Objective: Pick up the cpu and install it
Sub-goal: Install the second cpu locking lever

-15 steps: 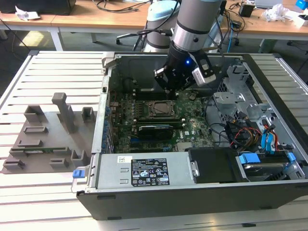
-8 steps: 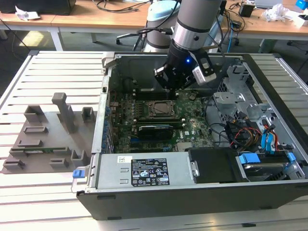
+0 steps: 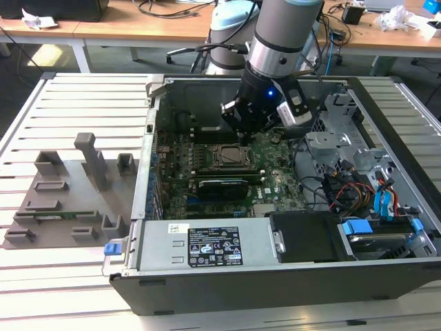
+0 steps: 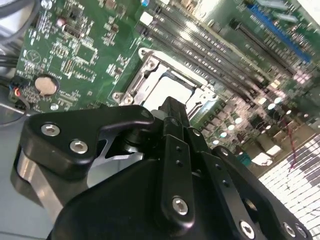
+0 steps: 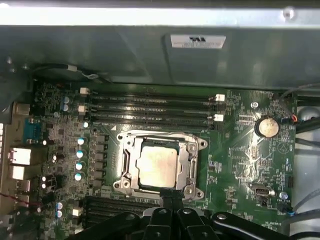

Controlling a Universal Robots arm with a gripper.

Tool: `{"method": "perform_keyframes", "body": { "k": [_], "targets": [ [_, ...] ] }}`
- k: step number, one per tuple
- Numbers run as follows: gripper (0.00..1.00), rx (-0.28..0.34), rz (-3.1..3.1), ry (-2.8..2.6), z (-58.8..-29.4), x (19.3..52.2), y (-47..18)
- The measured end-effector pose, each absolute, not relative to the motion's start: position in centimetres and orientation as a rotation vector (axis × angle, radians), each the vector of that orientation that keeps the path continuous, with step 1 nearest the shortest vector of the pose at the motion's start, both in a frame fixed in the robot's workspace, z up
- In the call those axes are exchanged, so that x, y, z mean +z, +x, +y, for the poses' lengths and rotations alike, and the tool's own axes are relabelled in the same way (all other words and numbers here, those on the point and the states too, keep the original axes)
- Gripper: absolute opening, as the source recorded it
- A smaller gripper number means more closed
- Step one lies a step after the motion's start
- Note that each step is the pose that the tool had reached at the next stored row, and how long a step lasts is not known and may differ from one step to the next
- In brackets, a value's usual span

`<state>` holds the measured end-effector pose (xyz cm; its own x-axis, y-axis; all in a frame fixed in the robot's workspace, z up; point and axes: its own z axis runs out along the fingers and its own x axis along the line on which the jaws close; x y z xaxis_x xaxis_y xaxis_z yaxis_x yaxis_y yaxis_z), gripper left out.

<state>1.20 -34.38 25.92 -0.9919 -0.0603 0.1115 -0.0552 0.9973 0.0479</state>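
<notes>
Exterior view first: a white slatted counter (image 3: 83, 96) carries a large black open computer case (image 3: 275, 276) lying on its side, with grey plastic fixture blocks (image 3: 89, 162) on the slats toward the exterior view's left. Inside the case lies a green motherboard (image 3: 275, 176), and along the near wall a silver power supply box (image 3: 207, 245) bears a white-and-black printed label whose writing is too small to make out. The black two-fingered end effector (image 5: 171, 197) hangs just above the socket's edge, fingers pressed together and holding nothing. A silver metal socket frame (image 5: 195, 165) surrounds the cpu (image 5: 157, 166), a small silvery square chip that appears seated in the socket. A round coin battery (image 5: 267, 127) sits nearby on the board.
</notes>
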Motion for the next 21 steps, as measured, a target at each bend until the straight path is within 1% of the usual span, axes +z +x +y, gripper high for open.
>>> {"method": "perform_keyframes", "body": {
  "k": [1, 3, 5, 7, 9, 11, 14, 21],
  "targets": [
    [0.11, -0.093, -3.026, 0.089, -34.7, 25.9, 1.1],
    [0.11, -0.179, -3.024, 0.094, -35.3, 25.9, 1.0],
    [0.11, -0.186, -3.024, 0.095, -36.0, 25.7, 0.8],
    [0.11, -0.190, -3.024, 0.095, -37.8, 25.1, 0.4],
    [0.11, -0.198, -3.023, 0.095, -38.6, 24.5, -0.6],
    [0.11, -0.206, -3.023, 0.095, -38.8, 24.0, -1.6],
    [0.11, -0.206, -3.023, 0.096, -38.8, 22.7, -2.8],
    [0.11, -0.205, -3.023, 0.096, -38.6, 21.0, -4.6]
  ]
}}
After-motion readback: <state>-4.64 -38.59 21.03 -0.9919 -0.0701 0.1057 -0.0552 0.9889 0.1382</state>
